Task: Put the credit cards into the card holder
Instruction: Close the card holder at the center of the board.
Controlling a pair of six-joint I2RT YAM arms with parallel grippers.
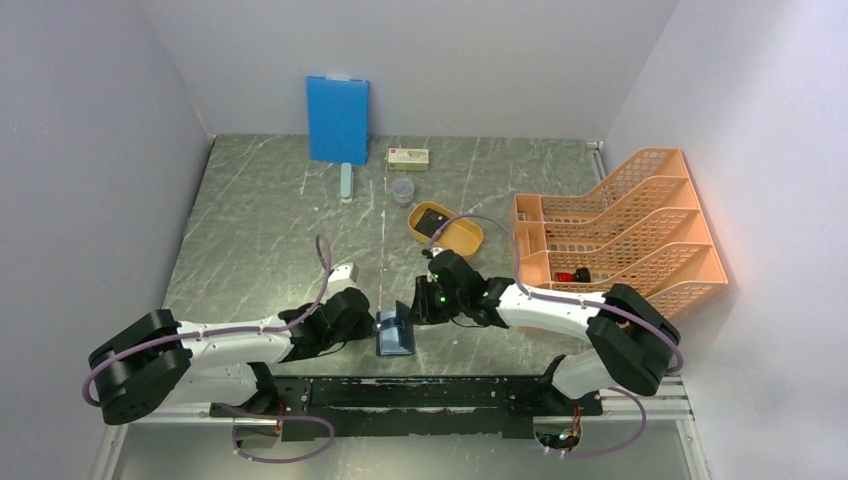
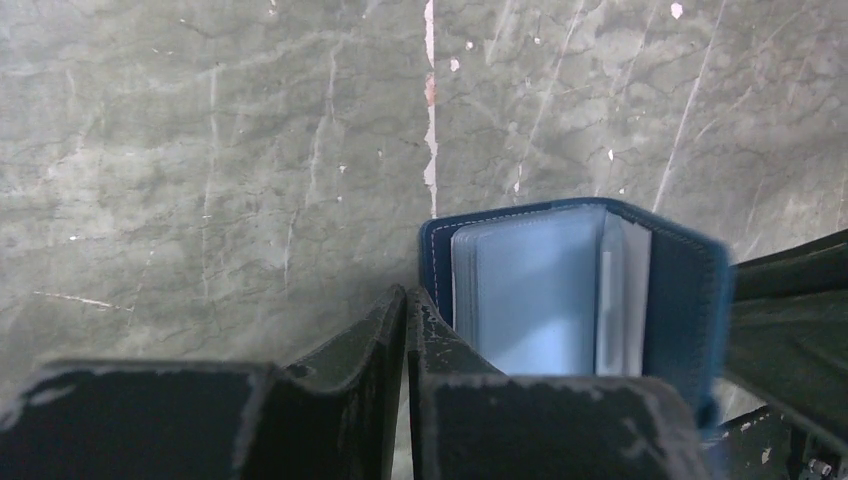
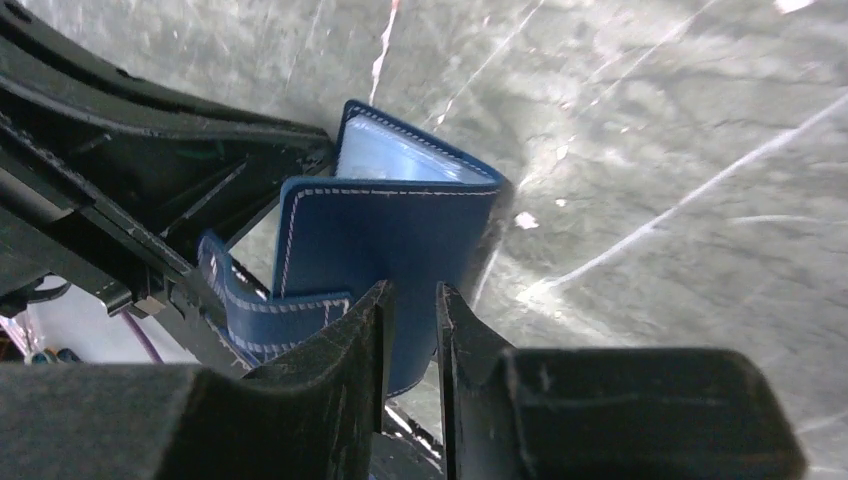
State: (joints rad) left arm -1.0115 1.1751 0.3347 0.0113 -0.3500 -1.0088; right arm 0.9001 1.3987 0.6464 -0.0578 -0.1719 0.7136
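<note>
The card holder (image 1: 394, 338) lies open near the table's front edge, between my two grippers. Its pale clear sleeves (image 2: 540, 290) face up, and its right navy cover (image 3: 390, 230) stands raised. My left gripper (image 1: 376, 322) is shut, with its tips (image 2: 407, 292) against the holder's left edge and nothing visible between them. My right gripper (image 1: 418, 305) is at the raised cover's outer face. Its jaws (image 3: 412, 290) stand narrowly apart with blue cover showing in the gap, and I cannot see whether they grip it. I cannot make out the credit cards; a dark flat item (image 1: 432, 219) lies in the tray.
A yellow-orange oval tray (image 1: 470, 240) sits just behind the right gripper. An orange file rack (image 1: 620, 230) stands at the right. At the back are a blue board (image 1: 337, 118) leaning on the wall, a small box (image 1: 408, 157), a clear cup (image 1: 402, 190) and a pale teal stick (image 1: 346, 182).
</note>
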